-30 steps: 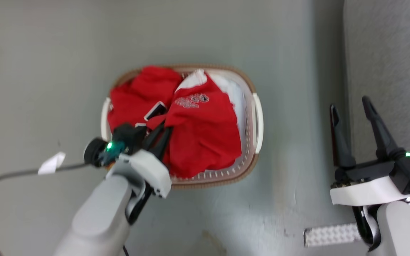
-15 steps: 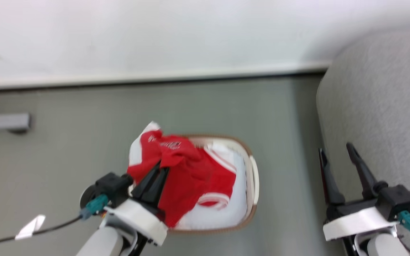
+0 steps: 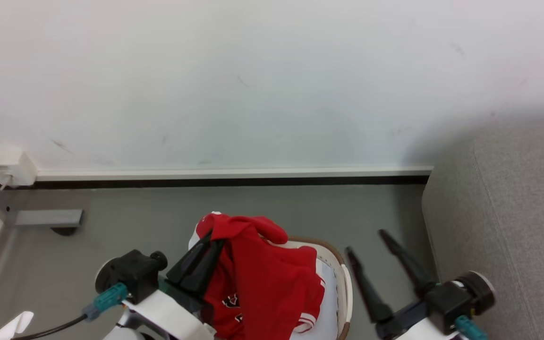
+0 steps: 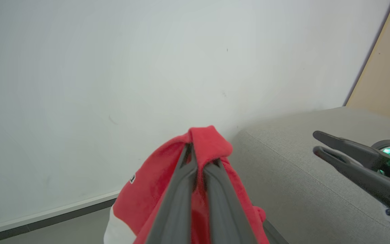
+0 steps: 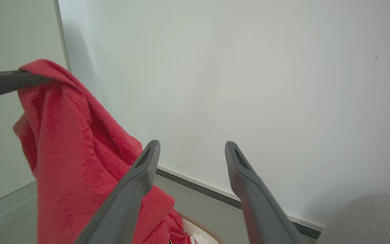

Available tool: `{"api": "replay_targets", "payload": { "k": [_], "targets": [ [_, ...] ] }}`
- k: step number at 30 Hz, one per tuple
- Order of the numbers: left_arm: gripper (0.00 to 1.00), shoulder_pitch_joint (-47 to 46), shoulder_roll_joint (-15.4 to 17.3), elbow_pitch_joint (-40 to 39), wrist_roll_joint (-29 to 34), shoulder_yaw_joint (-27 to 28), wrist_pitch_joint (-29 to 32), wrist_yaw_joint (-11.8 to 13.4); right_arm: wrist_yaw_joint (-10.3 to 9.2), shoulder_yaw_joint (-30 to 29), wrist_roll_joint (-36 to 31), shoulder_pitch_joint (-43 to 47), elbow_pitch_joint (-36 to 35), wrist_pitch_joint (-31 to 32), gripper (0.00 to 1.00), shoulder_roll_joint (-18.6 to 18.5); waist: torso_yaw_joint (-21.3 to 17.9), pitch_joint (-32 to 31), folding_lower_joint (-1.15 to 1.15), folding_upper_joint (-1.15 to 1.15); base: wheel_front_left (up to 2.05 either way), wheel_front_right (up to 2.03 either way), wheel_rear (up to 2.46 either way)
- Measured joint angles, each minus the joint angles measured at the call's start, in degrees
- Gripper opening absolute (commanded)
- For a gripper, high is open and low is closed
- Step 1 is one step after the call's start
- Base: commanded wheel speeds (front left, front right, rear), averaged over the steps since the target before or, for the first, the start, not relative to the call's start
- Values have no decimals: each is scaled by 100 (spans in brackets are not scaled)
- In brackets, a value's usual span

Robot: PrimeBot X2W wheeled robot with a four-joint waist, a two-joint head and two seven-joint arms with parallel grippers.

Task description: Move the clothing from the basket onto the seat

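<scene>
My left gripper (image 3: 210,240) is shut on a fold of the red clothing (image 3: 258,283) and holds it up above the basket (image 3: 344,278), whose brown rim and cream wall show at the bottom of the head view. The fabric hangs down from the fingers, with white trim and black lettering low on it. In the left wrist view the clothing (image 4: 208,142) bunches over the closed gripper (image 4: 200,156). My right gripper (image 3: 365,242) stands open between the basket and the grey seat (image 3: 503,226), holding nothing. The right wrist view has the clothing (image 5: 66,145) left of my open gripper (image 5: 192,145).
A white wall with a pale skirting board (image 3: 229,174) runs behind the basket. A white socket box (image 3: 10,165) and a grey bar (image 3: 47,217) sit at the far left. A dark cable (image 3: 50,328) with a white tag (image 3: 14,326) trails from my left wrist.
The camera has tilted up, bringing the wall into view. My left gripper has lifted the clothing higher out of the basket. My right gripper has swung left, away from the seat.
</scene>
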Motion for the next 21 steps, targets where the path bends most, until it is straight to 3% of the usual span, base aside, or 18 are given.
{"api": "replay_targets", "payload": {
  "k": [10, 21],
  "targets": [
    [0, 272, 203, -924, -105, -266, 576, 40, 0, 2007, 483, -665, -96, 0, 100, -646, 92, -291, 1, 0, 0, 0, 0],
    [0, 298, 246, -1410, -158, -853, 816, -11, 0, 3221, 1066, -1477, 361, 0, 100, -902, 143, -347, 2, 0, 0, 0, 0]
  ]
}}
